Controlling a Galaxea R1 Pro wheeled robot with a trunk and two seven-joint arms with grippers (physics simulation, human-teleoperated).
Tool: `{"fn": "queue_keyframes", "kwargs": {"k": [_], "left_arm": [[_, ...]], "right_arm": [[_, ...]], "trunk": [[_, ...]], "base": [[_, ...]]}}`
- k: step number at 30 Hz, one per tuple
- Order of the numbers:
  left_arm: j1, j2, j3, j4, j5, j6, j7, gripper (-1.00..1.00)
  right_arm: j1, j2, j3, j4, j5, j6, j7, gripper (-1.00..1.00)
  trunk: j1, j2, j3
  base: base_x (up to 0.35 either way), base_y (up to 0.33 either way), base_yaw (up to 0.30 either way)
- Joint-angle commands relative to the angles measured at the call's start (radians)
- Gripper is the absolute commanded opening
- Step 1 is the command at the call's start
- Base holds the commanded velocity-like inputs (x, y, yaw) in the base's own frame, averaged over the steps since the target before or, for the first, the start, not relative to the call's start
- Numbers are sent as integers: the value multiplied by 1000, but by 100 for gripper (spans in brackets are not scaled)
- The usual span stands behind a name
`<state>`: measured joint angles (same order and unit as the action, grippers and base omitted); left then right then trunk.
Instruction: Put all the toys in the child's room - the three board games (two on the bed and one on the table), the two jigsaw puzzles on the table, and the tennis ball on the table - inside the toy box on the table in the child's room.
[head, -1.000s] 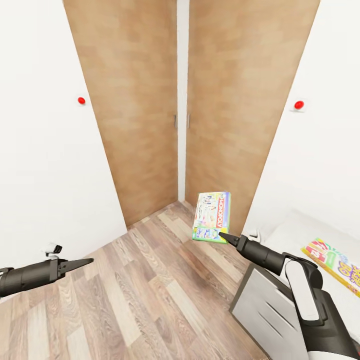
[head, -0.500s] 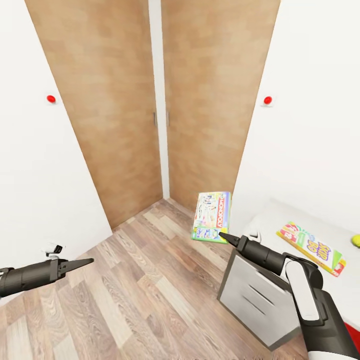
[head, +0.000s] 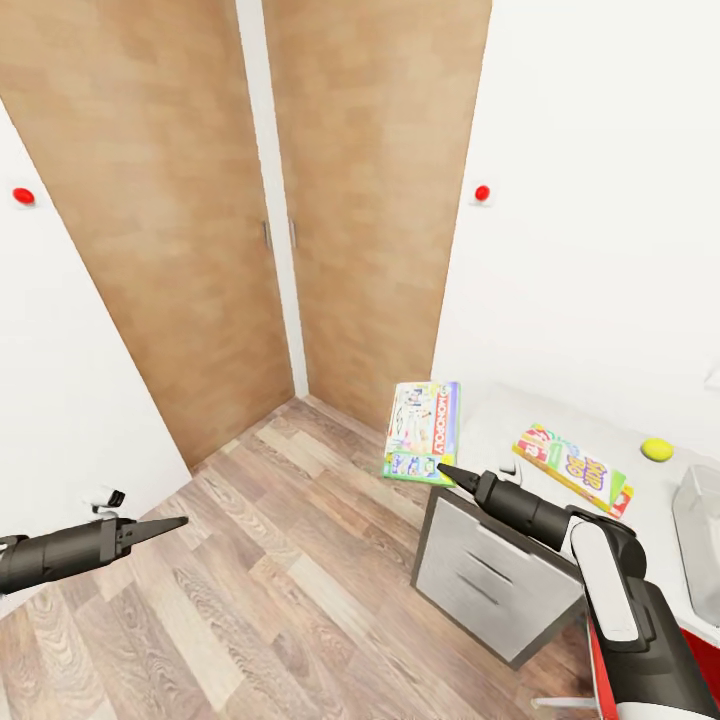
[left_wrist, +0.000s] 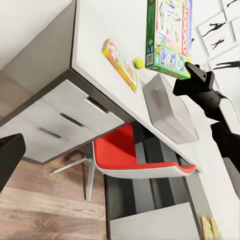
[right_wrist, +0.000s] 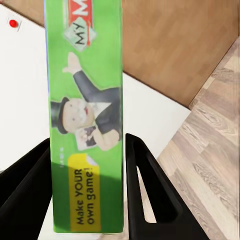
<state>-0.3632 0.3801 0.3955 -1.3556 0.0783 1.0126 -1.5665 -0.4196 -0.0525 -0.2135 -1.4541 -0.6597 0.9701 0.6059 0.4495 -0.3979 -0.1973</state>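
Right gripper (head: 447, 473) raised in front of the trunk, jaws pinching the lower edge of a green-edged board game (head: 424, 432), box held upright and clear of everything, above the wooden floor (head: 290, 560) just off the near end of the tabletop (head: 500, 420). From the right wrist, green side of that box (right_wrist: 86, 120) clamped between the two dark fingers (right_wrist: 150, 190), printed with a top-hatted cartoon man and "Make YOUR own game!".

Flat on the light grey tabletop, a second board game (head: 574, 468) in yellow, green and red, lying on a diagonal. Just beyond it, apart from its far corner, the tennis ball (head: 656, 449). Near that, at the picture's right edge, the toy box (head: 697, 520), light grey, partly cut off. From the left wrist, same layout: flat game (left_wrist: 120, 63), ball (left_wrist: 138, 62) just beside its end, bin (left_wrist: 169, 107) close by, held box (left_wrist: 169, 34) hanging above them. White drawer fronts (head: 490, 580) under the tabletop; red chair (left_wrist: 131, 161) tucked beneath. Small coloured patch (left_wrist: 210, 226) at the far corner of that view, possibly a jigsaw puzzle, too small to confirm.

Left gripper (head: 165, 524) out low to the left over the floor, jaws wide open, nothing held. Behind, two wooden doors (head: 250, 200) meeting in a corner, red knobs (head: 482, 192) on the white walls.
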Motion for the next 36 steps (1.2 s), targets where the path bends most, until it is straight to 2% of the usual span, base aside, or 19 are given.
{"fn": "queue_keyframes", "kwargs": {"k": [1,24,28,32,33,35,36], "left_arm": [[0,0,0,0,-1,11,-4,100],[0,-1,0,0,-2,11,-4,100],[0,0,0,1,-2,11,-4,100],[0,-5,0,1,-2,9,-4,100],[0,-5,0,1,-2,9,-4,100],[0,-6,0,1,-2,9,-4,100],[0,-6,0,1,-2,9,-4,100]], "right_arm": [[-2,0,-1,0,-4,7,6,-100],[5,-1,-3,-7,-6,13,8,-100],[5,0,-9,-9,-7,22,21,-100],[-2,-4,-22,-76,-28,77,23,-100],[-6,-11,-33,-83,-40,77,23,-100],[-11,-62,-68,-88,-93,77,23,-100],[-12,-104,-80,-87,-144,77,22,-100]], "trunk": [[1,-2,-3],[1,-2,-21],[1,-2,-24],[1,-2,-27],[1,-2,-28],[1,-2,-30],[1,-2,-30]], "base": [[0,0,-247],[0,0,-247],[0,0,-247],[0,0,-247],[0,0,-247],[0,0,-247],[0,0,-247]]}}
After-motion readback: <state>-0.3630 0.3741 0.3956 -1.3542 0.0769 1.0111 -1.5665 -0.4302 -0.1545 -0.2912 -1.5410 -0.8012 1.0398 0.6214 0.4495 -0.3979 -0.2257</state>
